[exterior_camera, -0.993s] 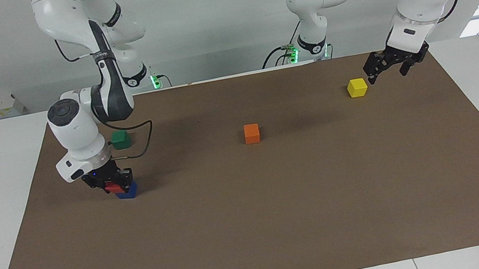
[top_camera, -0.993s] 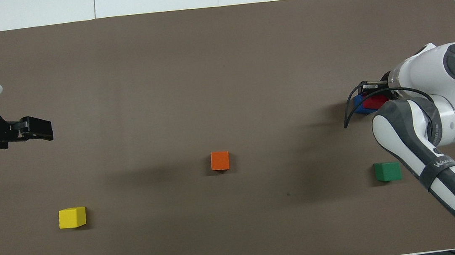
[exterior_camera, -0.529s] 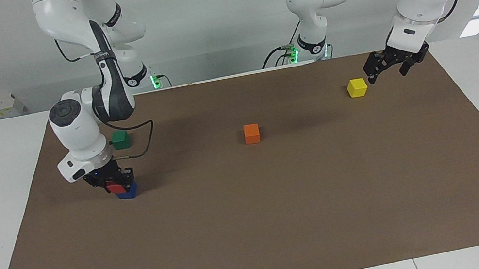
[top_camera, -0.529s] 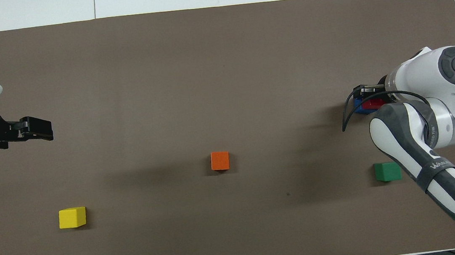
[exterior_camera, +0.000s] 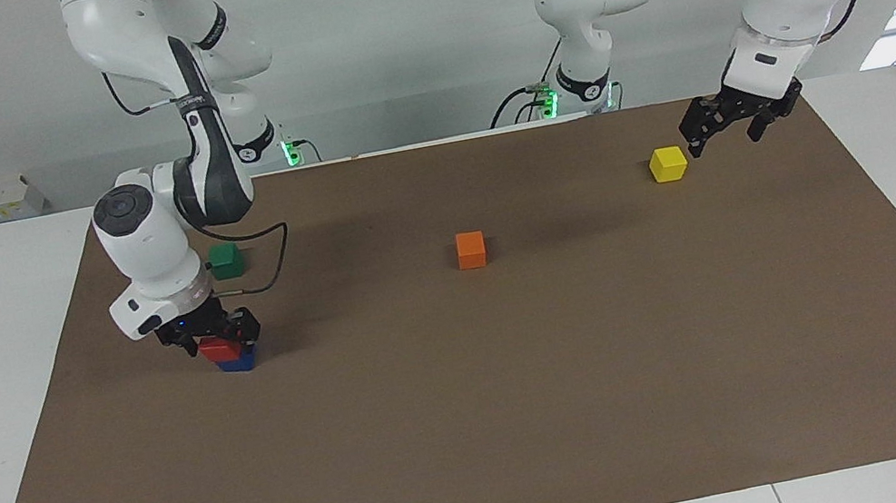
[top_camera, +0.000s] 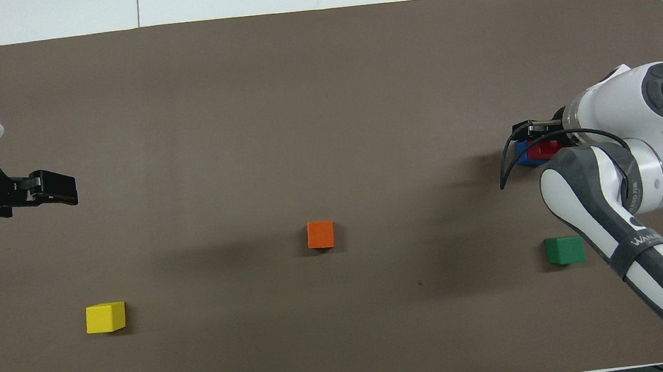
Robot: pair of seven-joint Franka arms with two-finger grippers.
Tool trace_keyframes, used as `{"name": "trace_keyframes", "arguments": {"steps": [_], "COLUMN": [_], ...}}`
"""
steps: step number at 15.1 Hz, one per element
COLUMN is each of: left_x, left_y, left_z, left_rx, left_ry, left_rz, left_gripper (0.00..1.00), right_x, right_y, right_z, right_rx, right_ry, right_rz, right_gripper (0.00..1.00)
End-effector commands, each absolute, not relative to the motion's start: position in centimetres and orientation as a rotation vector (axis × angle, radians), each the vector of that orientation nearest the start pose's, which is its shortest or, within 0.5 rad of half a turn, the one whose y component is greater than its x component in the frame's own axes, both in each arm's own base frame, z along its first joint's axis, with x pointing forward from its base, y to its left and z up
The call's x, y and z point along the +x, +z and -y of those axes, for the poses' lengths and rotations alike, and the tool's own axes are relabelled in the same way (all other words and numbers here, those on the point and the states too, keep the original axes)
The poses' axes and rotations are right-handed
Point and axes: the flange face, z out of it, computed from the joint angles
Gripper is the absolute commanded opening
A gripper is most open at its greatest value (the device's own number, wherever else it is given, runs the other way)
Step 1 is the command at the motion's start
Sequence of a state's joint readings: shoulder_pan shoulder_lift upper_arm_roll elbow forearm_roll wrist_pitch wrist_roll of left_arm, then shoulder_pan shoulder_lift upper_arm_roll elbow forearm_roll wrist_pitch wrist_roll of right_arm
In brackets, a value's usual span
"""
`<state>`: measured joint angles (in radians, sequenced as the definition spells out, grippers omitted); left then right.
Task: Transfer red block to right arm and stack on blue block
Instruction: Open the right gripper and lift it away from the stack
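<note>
Since a second ago the right claw [exterior_camera: 210,334] is opened around the red block [exterior_camera: 218,349], stacked on the blue block [exterior_camera: 238,362], while the left claw [exterior_camera: 728,125] is held open at the yellow block's [exterior_camera: 667,163] three o'clock in the facing view.

Partly readable white lettering "WANA" on the right arm [top_camera: 642,239] grey link band; nothing else legible

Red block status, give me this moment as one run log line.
red block: on blue block | right gripper: open, around red block | left gripper: open, waiting high above table
</note>
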<state>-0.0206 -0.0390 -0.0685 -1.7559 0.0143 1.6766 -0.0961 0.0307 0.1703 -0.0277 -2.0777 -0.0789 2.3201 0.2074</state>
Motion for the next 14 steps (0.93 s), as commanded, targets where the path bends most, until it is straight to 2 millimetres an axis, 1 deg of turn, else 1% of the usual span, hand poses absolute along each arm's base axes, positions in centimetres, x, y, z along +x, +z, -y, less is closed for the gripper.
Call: {"name": "trace_keyframes", "arguments": {"steps": [1,3,4,6,7,9,11,14], "left_x": [54.0,54.0,54.0,54.0,54.0,54.0,54.0,54.0], "left_y": [57.1,57.1,57.1,57.0,57.1,57.0,57.1,57.1], "left_z": [4.5,4.5,4.5,4.5,4.5,4.5,4.5,4.5], "left_rx": [-3.132,-3.132,-3.132,-3.132,-3.132,-3.132,-3.132,-3.132], "left_ry": [0.050,0.050,0.050,0.052,0.050,0.052,0.050,0.050], "left_rz": [0.009,0.009,0.009,0.009,0.009,0.009,0.009,0.009], "left_gripper": [1.00,1.00,1.00,1.00,1.00,1.00,1.00,1.00], "right_x": [58.6,58.6,58.4,58.0,57.7,56.7,55.8,55.2], "right_y": [39.8,42.2,43.7,47.0,48.7,51.5,54.2,57.1], "right_z": [-0.3,-0.8,-1.4,-2.1,-2.3,-2.7,-2.5,-1.6], "right_rx": [-3.183,-3.181,-3.185,-3.194,-3.196,-3.191,-3.130,-3.127], "right_ry": [-0.149,-0.171,-0.155,-0.127,-0.125,-0.077,-0.023,0.061], "right_rz": [-0.284,-0.264,-0.244,-0.211,-0.202,-0.168,-0.147,-0.082], "right_gripper": [1.00,1.00,1.00,1.00,1.00,1.00,1.00,1.00]}}
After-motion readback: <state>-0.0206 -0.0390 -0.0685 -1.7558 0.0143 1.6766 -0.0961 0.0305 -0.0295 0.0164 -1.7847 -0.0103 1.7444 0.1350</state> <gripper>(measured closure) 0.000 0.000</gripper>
